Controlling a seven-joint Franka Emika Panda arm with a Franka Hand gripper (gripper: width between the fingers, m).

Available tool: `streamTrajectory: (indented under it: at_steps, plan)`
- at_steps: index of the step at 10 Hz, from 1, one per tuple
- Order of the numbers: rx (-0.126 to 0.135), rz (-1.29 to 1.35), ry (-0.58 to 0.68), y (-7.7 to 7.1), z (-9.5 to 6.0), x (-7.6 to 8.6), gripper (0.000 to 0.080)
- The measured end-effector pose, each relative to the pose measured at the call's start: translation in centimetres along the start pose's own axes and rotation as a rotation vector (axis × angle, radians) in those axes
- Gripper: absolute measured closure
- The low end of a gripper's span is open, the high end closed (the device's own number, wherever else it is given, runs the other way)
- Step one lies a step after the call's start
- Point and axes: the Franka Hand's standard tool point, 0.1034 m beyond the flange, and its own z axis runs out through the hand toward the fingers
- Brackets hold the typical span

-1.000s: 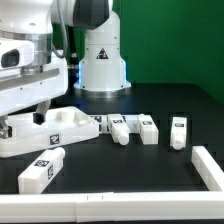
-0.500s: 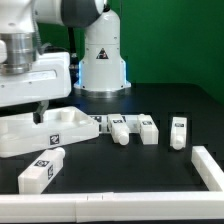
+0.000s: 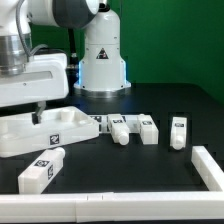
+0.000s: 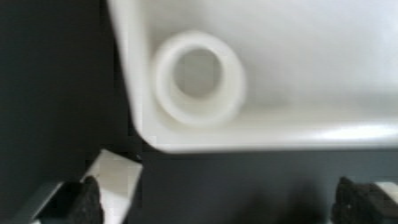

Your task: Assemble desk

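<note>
The jaws are seen released over a smooth white tabletop [image 3: 40,135] with a round corner socket [image 4: 196,78]; square-section legs [image 3: 148,130] are laid on the black table [image 3: 130,170].

**Two cameras: one wide, one close**

The exterior view sits a little above the desk's [image 3: 150,165] near edge. It faces across the desk to the robot base [image 3: 100,55] at the far edge and takes in most of the surface. The wrist view looks down from very near, past the hand's [image 4: 222,203] fingertips [image 4: 82,200], onto a corner socket [image 4: 196,75] of the white tabletop [image 4: 285,60]. Both views share that tabletop [image 3: 30,135].
</note>
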Motion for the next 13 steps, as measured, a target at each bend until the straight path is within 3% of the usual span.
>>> streamTrajectory:
  at_steps: [3, 6, 7, 8, 10, 12, 13]
  plan:
    - [-0.014, -0.076, 0.002, 1.0, 0.9, -3.2, 0.015]
    - [-0.011, -0.081, 0.0, 0.8, 1.1, -3.0, 0.015]
    - [-0.018, -0.081, 0.0, 0.6, 2.2, -3.2, 0.015]
    - [0.0, -0.084, -0.015, 0.1, 3.6, -3.9, 0.015]
    - [0.031, -0.079, -0.036, -0.4, 4.8, -4.4, 0.015]
    - [0.024, -0.088, -0.034, -0.5, 4.9, -4.2, 0.015]
    - [0.024, -0.088, -0.034, -0.5, 4.9, -4.2, 0.0246]
